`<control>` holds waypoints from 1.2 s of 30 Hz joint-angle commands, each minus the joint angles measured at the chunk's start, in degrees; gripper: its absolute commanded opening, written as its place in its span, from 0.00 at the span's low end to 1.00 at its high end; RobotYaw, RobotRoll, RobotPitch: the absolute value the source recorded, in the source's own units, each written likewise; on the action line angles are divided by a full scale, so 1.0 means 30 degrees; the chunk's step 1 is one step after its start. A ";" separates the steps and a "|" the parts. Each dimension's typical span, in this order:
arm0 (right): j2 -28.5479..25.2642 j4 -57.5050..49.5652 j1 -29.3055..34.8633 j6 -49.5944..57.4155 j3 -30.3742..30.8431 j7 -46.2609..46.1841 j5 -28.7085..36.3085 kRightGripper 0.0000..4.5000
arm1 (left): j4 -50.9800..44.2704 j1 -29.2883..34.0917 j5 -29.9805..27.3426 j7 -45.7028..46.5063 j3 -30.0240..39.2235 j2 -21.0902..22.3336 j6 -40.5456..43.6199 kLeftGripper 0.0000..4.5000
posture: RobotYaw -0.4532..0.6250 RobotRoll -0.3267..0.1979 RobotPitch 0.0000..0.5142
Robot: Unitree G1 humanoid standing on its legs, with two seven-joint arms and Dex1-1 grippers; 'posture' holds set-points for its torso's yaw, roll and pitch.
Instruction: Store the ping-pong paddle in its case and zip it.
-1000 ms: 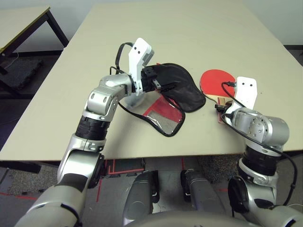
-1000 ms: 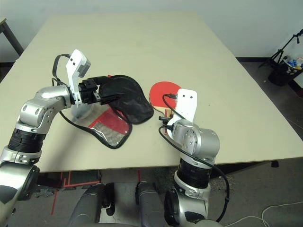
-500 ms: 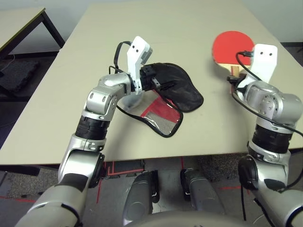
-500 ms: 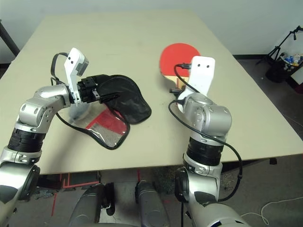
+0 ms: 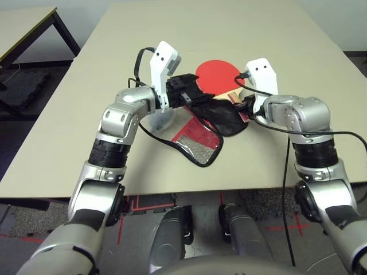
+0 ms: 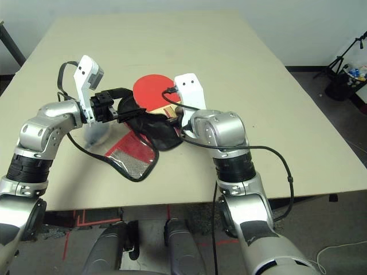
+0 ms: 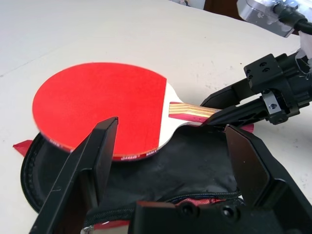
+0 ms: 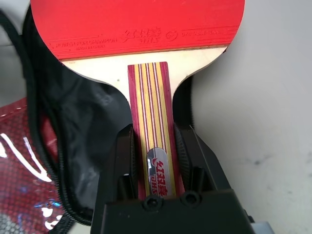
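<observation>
The ping-pong paddle (image 5: 217, 74) hangs level above the table, its round red face over the far end of the case (image 5: 223, 117). My right gripper (image 8: 155, 136) is shut on its striped wooden handle (image 8: 151, 112), coming in from the right. The case lies open in the middle of the table, black lining up, with its red mesh pocket (image 5: 198, 142) toward me. My left gripper (image 5: 192, 97) stands open at the case's left edge, fingers (image 7: 92, 165) spread wide above the lining, the paddle's face just beyond them.
A small pale pouch (image 5: 163, 121) on a black cord lies under my left wrist. The table's near edge (image 5: 172, 189) runs just below the case. A second table (image 5: 28, 23) stands off to the far left, a tripod (image 6: 344, 63) on the floor at right.
My right arm lifted the paddle from the table's right side and swung it left, over the open case. The left gripper has kept its place at the case's edge.
</observation>
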 commanded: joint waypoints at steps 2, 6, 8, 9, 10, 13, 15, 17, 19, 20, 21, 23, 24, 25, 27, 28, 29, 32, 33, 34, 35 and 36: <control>0.0453 0.0649 -0.0356 -0.0343 0.0491 0.0300 0.0062 0.25 | -0.0473 0.0484 -0.0042 0.0222 0.0279 0.0141 0.0120 1.00 | 0.37 0.62 0.26; 0.0862 0.1624 -0.0460 -0.0904 0.0636 0.0296 -0.0147 0.25 | -0.0594 0.0644 -0.0058 0.0308 0.0294 0.0164 0.0133 1.00 | 0.37 0.62 0.26; 0.0986 0.2079 -0.0552 -0.1218 0.0713 0.0310 -0.0246 0.25 | -0.0631 0.0684 -0.0069 0.0348 0.0292 0.0163 0.0149 1.00 | 0.37 0.62 0.26; 0.1020 0.2274 -0.0581 -0.1372 0.0772 0.0335 -0.0293 0.25 | -0.0665 0.0704 -0.0083 0.0376 0.0299 0.0154 0.0173 1.00 | 0.38 0.62 0.27; 0.1059 0.2514 -0.0625 -0.1545 0.0829 0.0370 -0.0344 0.25 | -0.0665 0.0709 -0.0086 0.0403 0.0303 0.0133 0.0182 1.00 | 0.38 0.62 0.27; 0.1143 0.3015 -0.0741 -0.1933 0.1015 0.0528 -0.0499 0.25 | -0.0634 0.0717 -0.0078 0.0469 0.0300 0.0077 0.0186 1.00 | 0.38 0.62 0.27; 0.1247 0.3264 -0.0776 -0.2096 0.1080 0.0565 -0.0584 0.25 | -0.0648 0.0745 -0.0085 0.0512 0.0292 0.0056 0.0194 1.00 | 0.38 0.62 0.27; 0.1333 0.3535 -0.0781 -0.2264 0.1180 0.0643 -0.0688 0.25 | -0.0699 0.0779 -0.0106 0.0547 0.0290 0.0052 0.0230 1.00 | 0.38 0.62 0.27; 0.1408 0.3729 -0.0779 -0.2393 0.1222 0.0687 -0.0782 0.25 | -0.0771 0.0810 -0.0134 0.0582 0.0313 0.0072 0.0304 1.00 | 0.38 0.62 0.28; 0.1453 0.3809 -0.0780 -0.2434 0.1202 0.0686 -0.0815 0.25 | -0.0800 0.0822 -0.0138 0.0594 0.0328 0.0086 0.0332 1.00 | 0.38 0.62 0.28; 0.1491 0.3867 -0.0780 -0.2465 0.1183 0.0689 -0.0848 0.25 | -0.0827 0.0832 -0.0143 0.0599 0.0343 0.0096 0.0355 1.00 | 0.39 0.62 0.28; 0.1556 0.3996 -0.0782 -0.2523 0.1143 0.0666 -0.0918 0.25 | -0.0831 0.0837 -0.0134 0.0606 0.0361 0.0107 0.0362 1.00 | 0.39 0.62 0.28; 0.1578 0.4050 -0.0777 -0.2535 0.1125 0.0654 -0.0947 0.25 | -0.0821 0.0833 -0.0122 0.0606 0.0365 0.0113 0.0364 1.00 | 0.39 0.62 0.28; 0.1591 0.4094 -0.0771 -0.2539 0.1112 0.0643 -0.0973 0.25 | -0.0817 0.0826 -0.0111 0.0604 0.0366 0.0120 0.0367 1.00 | 0.39 0.62 0.28; 0.1595 0.4161 -0.0750 -0.2550 0.1088 0.0634 -0.1007 0.25 | -0.0832 0.0790 -0.0114 0.0605 0.0376 0.0132 0.0411 1.00 | 0.39 0.62 0.28; 0.1602 0.4190 -0.0740 -0.2540 0.1052 0.0607 -0.1018 0.25 | -0.0825 0.0764 -0.0115 0.0606 0.0384 0.0136 0.0420 1.00 | 0.39 0.62 0.28; 0.1612 0.4213 -0.0730 -0.2538 0.1013 0.0577 -0.1027 0.25 | -0.0813 0.0745 -0.0112 0.0602 0.0389 0.0143 0.0422 1.00 | 0.39 0.62 0.27; 0.1608 0.4253 -0.0713 -0.2558 0.0902 0.0526 -0.1032 0.25 | -0.0743 0.0649 -0.0099 0.0593 0.0399 0.0140 0.0391 1.00 | 0.38 0.62 0.27; 0.1608 0.4261 -0.0710 -0.2586 0.0859 0.0505 -0.1032 0.25 | -0.0730 0.0615 -0.0098 0.0592 0.0401 0.0135 0.0382 1.00 | 0.38 0.62 0.27; 0.1612 0.4289 -0.0721 -0.2626 0.0812 0.0473 -0.1041 0.25 | -0.0704 0.0570 -0.0100 0.0589 0.0407 0.0128 0.0376 1.00 | 0.38 0.62 0.27; 0.1581 0.4270 -0.0733 -0.2649 0.0764 0.0475 -0.1031 0.33 | -0.0713 0.0506 -0.0114 0.0590 0.0417 0.0124 0.0395 1.00 | 0.38 0.62 0.26; 0.1501 0.4182 -0.0762 -0.2644 0.0698 0.0512 -0.0998 0.42 | -0.0731 0.0401 -0.0145 0.0576 0.0437 0.0128 0.0433 1.00 | 0.38 0.62 0.26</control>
